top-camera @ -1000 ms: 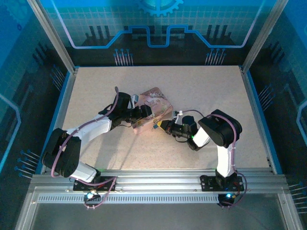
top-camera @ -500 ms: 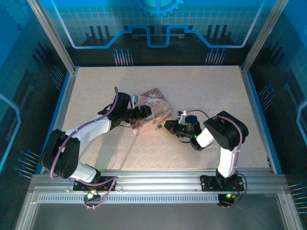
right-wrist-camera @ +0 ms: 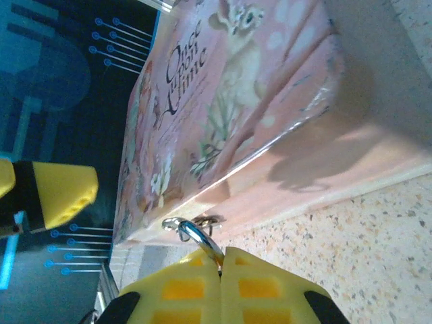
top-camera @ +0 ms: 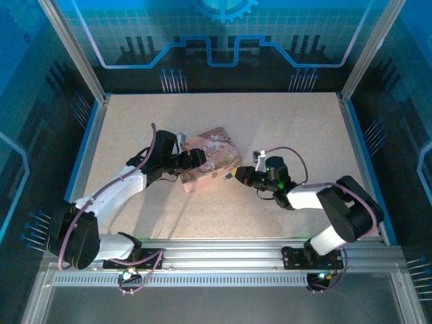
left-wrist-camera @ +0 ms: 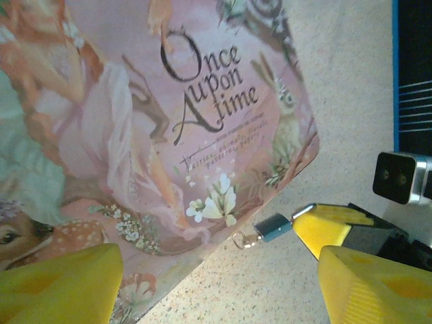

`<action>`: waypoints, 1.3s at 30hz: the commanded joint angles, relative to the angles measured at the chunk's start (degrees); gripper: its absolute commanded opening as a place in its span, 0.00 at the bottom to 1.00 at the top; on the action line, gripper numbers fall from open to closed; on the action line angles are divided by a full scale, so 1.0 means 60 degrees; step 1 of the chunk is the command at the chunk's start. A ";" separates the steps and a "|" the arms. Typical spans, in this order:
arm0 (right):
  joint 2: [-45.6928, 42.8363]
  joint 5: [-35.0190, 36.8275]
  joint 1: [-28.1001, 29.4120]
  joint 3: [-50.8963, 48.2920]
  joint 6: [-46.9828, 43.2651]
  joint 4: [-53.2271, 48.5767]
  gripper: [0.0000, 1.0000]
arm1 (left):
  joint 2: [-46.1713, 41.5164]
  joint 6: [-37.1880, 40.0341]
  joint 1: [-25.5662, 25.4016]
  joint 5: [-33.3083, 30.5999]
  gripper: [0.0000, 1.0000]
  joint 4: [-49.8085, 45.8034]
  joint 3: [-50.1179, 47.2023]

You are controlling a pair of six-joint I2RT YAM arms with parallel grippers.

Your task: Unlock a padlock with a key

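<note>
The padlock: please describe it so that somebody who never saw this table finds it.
On the speckled table lies a pink tin printed "Once upon a time". Just off its edge, beside the painted white flowers, the padlock is pinched by the yellow fingers of the right gripper. It is a tiny bluish metal block with a small ring, far smaller than the tin.

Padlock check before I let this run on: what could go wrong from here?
1. The right fingers pinch the padlock only by its end, so it may twist or slip out.
2. The padlock is held in the air by the right fingers alone. The left fingers are open, not clamping the tin, so a pull on the padlock might drag or tip the tin.
</note>
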 commanded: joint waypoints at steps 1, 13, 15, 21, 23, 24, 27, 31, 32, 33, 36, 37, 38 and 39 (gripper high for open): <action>-0.0828 0.0171 -0.0101 0.0286 -0.1187 -0.2149 0.02 | -0.0660 0.0455 0.0185 -0.0499 0.78 -0.0314 0.0043; -0.2513 0.0095 0.0204 0.2014 -0.4136 -0.7981 0.02 | -0.2283 0.1002 0.0884 -0.1366 0.90 -0.0412 -0.0688; -0.2517 0.0144 0.0233 0.2518 -0.4612 -0.9101 0.02 | -0.2517 0.1048 0.1003 -0.1446 0.94 -0.0456 -0.0787; -0.2188 0.0543 0.0368 0.3607 -0.5564 -1.1580 0.02 | -0.3116 0.1038 0.1342 -0.1835 0.99 -0.0489 -0.1159; -0.2088 0.0628 0.0401 0.3748 -0.5716 -1.2011 0.02 | -0.3256 0.0987 0.1450 -0.1877 0.99 -0.0521 -0.1254; -0.2038 0.0641 0.0409 0.3786 -0.5745 -1.2164 0.02 | -0.3292 0.0976 0.1494 -0.1887 0.99 -0.0545 -0.1295; -0.1813 0.0723 0.0405 0.3914 -0.5787 -1.2708 0.02 | -0.3353 0.0936 0.1586 -0.1897 0.99 -0.0629 -0.1349; -0.1270 0.0737 0.0426 0.4042 -0.6040 -1.3290 0.02 | -0.3309 0.0797 0.1659 -0.1945 0.99 -0.0669 -0.1407; -0.1123 0.0690 0.0414 0.4020 -0.6082 -1.3310 0.02 | -0.3292 0.0770 0.1686 -0.1945 0.99 -0.0691 -0.1411; -0.0992 0.0648 0.0413 0.4006 -0.6100 -1.3299 0.02 | -0.3284 0.0748 0.1682 -0.1957 0.99 -0.0694 -0.1419; -0.0527 0.0512 0.0429 0.3991 -0.6116 -1.3217 0.02 | -0.3254 0.0685 0.1722 -0.1960 0.99 -0.0743 -0.1416; -0.0370 0.0473 0.0422 0.3983 -0.6116 -1.3148 0.02 | -0.3250 0.0674 0.1733 -0.1974 0.99 -0.0778 -0.1409; -0.0234 0.0425 0.0428 0.3987 -0.6094 -1.3082 0.02 | -0.3264 0.0664 0.1740 -0.2000 0.99 -0.0784 -0.1409; -0.0132 0.0392 0.0429 0.3987 -0.6080 -1.2989 0.02 | -0.3271 0.0668 0.1748 -0.2004 0.99 -0.0808 -0.1409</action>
